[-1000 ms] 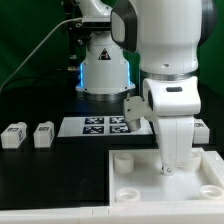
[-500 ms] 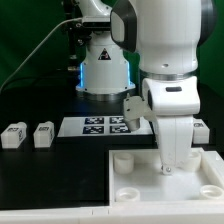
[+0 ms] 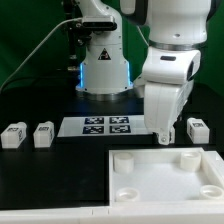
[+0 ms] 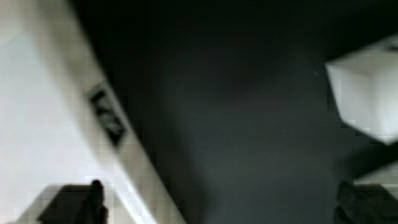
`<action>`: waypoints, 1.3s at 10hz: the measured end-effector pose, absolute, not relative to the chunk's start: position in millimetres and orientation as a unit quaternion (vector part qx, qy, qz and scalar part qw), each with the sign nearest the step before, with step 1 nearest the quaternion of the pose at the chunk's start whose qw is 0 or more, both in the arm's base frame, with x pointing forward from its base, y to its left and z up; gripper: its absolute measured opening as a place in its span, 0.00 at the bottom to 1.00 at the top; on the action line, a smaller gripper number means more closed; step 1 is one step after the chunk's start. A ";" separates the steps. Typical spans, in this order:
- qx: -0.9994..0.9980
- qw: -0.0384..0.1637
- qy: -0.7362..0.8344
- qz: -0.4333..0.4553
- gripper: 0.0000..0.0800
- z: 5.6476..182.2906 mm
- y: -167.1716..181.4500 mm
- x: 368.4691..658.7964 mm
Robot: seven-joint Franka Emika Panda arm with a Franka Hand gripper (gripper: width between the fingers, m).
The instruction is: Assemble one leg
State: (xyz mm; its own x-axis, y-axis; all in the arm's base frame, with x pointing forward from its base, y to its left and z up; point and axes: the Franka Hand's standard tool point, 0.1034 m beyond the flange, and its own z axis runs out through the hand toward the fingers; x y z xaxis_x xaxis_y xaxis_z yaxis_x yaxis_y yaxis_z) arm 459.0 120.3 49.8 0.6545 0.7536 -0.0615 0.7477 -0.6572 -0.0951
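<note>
Four legs show in the exterior view: two side by side at the left and two at the right, each a small white post with a tag. My gripper hangs over the dark table between the marker board and the rightmost leg, just behind the far edge of the large white tray piece. In the wrist view my gripper is open with only dark table between the fingers. A white block, probably a right leg, lies off to one side.
The tray piece's edge also shows in the wrist view as a white band with a tag. The robot base stands behind the marker board. The tray piece fills the front right of the table.
My gripper has lifted out of the tray piece and moved back toward the marker board; the arm now stands higher. The legs and tray have not moved.
</note>
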 end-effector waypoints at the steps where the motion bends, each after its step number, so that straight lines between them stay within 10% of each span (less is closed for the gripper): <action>1: -0.935 0.034 -0.350 0.051 0.81 49.2 132.8 452.6; 13: -0.969 0.065 0.025 0.238 0.81 44.2 177.8 421.2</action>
State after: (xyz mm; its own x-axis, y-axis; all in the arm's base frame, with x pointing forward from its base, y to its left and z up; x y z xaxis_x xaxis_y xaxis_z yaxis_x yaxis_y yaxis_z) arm 421.2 177.8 44.2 0.8854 -0.0181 -0.4645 -0.0797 -0.9904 -0.1133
